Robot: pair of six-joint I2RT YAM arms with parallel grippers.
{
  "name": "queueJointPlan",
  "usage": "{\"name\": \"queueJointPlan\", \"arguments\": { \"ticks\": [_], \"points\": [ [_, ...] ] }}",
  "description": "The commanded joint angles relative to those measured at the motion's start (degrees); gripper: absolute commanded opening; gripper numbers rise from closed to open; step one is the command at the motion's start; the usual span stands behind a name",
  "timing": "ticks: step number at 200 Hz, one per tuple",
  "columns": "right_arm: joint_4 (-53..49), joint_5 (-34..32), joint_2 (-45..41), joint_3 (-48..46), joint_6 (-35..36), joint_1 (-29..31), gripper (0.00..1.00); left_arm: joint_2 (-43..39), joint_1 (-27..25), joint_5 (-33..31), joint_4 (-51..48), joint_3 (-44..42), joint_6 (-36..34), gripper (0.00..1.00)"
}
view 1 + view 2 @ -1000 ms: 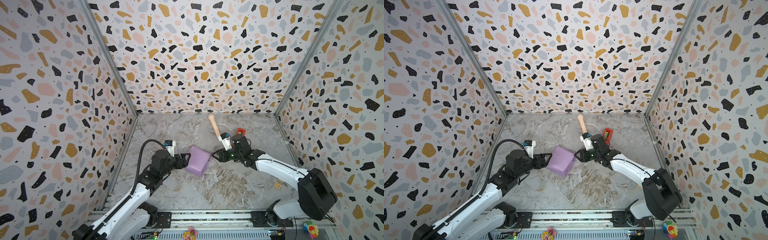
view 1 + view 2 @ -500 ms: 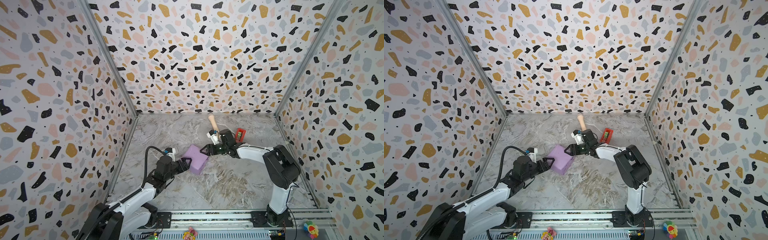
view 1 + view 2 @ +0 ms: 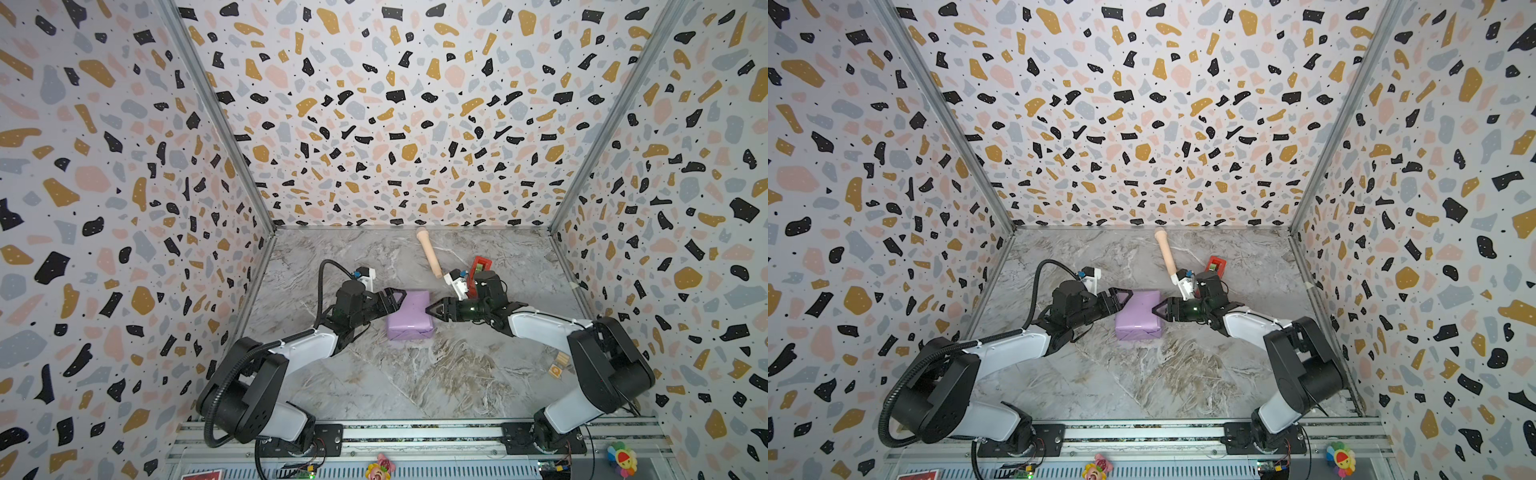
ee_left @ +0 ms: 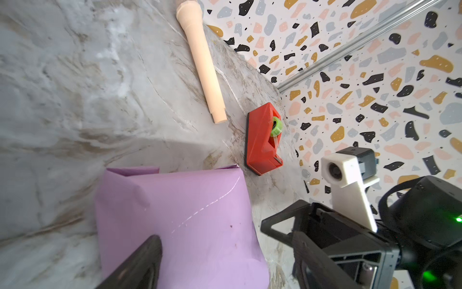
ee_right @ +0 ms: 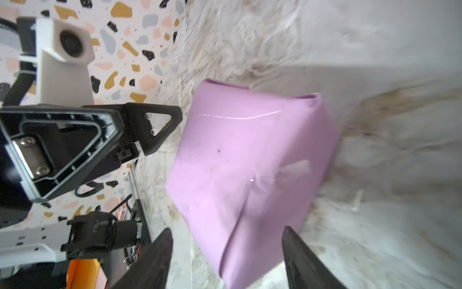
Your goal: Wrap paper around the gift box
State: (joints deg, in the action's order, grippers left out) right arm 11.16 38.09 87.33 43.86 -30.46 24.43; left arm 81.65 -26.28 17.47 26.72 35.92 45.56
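- On the marble table (image 3: 374,374), in both top views, you are looking at the paper (image 3: 409,316) lying lilac-side out, folded all round the gift box, which is hiding entirely beneath it. The parcel is sitting midway between the arms.
- The left gripper (image 3: 395,297) is hovering just beside the parcel's far left corner with its fingers apart. The right gripper (image 3: 432,311) is pointing at the right edge, fingers likewise spread and holding nothing. A beige toy microphone (image 3: 429,253) and a red tape dispenser (image 3: 478,266) are lying behind, apart from the parcel.
- From the left wrist, you are seeing a faint white scuff line running across the paper (image 4: 180,217), with loose flap edges standing up at the far end. The tape dispenser (image 4: 261,140) is carrying a green roll, and no brand or writing is showing on anything.
- From the right wrist, that arm's fingers (image 5: 157,255) are standing wide on either side of the parcel's near corner, not touching it. A small clear strip, probably tape, is glinting on one face.
- You are likely dealing with a light, stiff core under thin, slick paper that will crease or tear. Consider taking hold across two opposite flat faces, never by the loose flaps.
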Motion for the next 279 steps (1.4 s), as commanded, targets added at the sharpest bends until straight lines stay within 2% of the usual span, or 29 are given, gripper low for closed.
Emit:
{"name": "queueJointPlan", "arguments": {
  "ticks": [1, 20, 27, 39, 47, 57, 67, 92, 107, 127, 135, 151, 165, 186, 201, 222, 279],
  "points": [
    [-9.54, -16.44, -9.77, 0.05, 6.81, -3.24, 0.73, -6.15, 2.44, -8.58, -7.1, 2.58, -9.97, 0.84],
    [-12.78, -37.81, -18.1, -1.86, 11.0, -3.11, 0.79, -14.58, 4.03, -23.49, -10.38, 0.18, -16.83, 0.88],
    [-11.75, -44.67, -20.8, -3.51, 11.99, -3.16, 0.81, -17.76, 4.27, -29.6, -9.44, -1.91, -18.75, 0.89],
    [-6.1, -54.54, -24.75, -8.36, 15.83, -3.18, 0.86, -22.51, 4.48, -40.37, -6.51, -6.1, -20.73, 0.98],
    [-0.39, -59.66, -26.77, -12.27, 18.07, -3.35, 1.0, -24.88, 4.7, -46.55, -3.51, -8.89, -21.83, 1.0],
    [5.91, -63.98, -28.23, -16.2, 20.82, -3.97, 0.99, -26.63, 5.24, -52.58, -0.52, -11.87, -23.64, 1.0],
    [10.11, -66.88, -28.15, -18.76, 22.9, -5.03, 0.99, -27.52, 5.74, -55.94, 2.17, -14.02, -26.99, 0.99],
    [18.09, -66.84, -22.9, -22.05, 24.05, -9.66, 0.99, -25.76, 6.48, -61.31, 10.23, -18.32, -36.86, 1.0],
    [23.55, -64.1, -18.29, -23.72, 23.89, -12.01, 0.99, -22.59, 7.44, -60.99, 18.37, -22.02, -42.21, 0.99],
    [34.45, -60.38, -12.62, -26.76, 26.06, -13.31, 0.99, -16.67, 9.58, -55.5, 28.1, -25.09, -46.95, 0.99],
    [33.23, -59.61, -11.76, -25.57, 26.16, -13.43, 0.99, -14.06, 10.74, -53.08, 30.55, -25.41, -47.14, 0.99],
    [40.76, -57.39, -10.38, -27.09, 28.62, -13.73, 0.99, -8.6, 13.49, -47.57, 36.57, -25.58, -46.21, 0.99],
    [46.63, -53.75, -9.19, -28.08, 29.85, -15.14, 0.99, -7.65, 15.16, -42.82, 33.65, -23.33, -45.47, 1.0],
    [53.64, -49.71, -4.9, -29.52, 30.49, -17.24, 0.99, -1.64, 18.94, -37.43, 39.3, -23.53, -42.24, 1.0],
    [58.54, -47.77, -3.08, -31.56, 29.71, -18.67, 0.99, 3.75, 19.7, -33.27, 49.51, -25.48, -43.07, 0.99],
    [61.47, -48.29, -1.99, -32.54, 29.71, -18.56, 0.99, 2.1, 19.69, -32.46, 43.32, -23.99, -43.79, 0.99],
    [60.96, -48.19, -2.27, -32.52, 29.74, -18.56, 0.99, 2.59, 18.75, -34.24, 44.03, -24.1, -44.24, 0.99]
  ]
}}
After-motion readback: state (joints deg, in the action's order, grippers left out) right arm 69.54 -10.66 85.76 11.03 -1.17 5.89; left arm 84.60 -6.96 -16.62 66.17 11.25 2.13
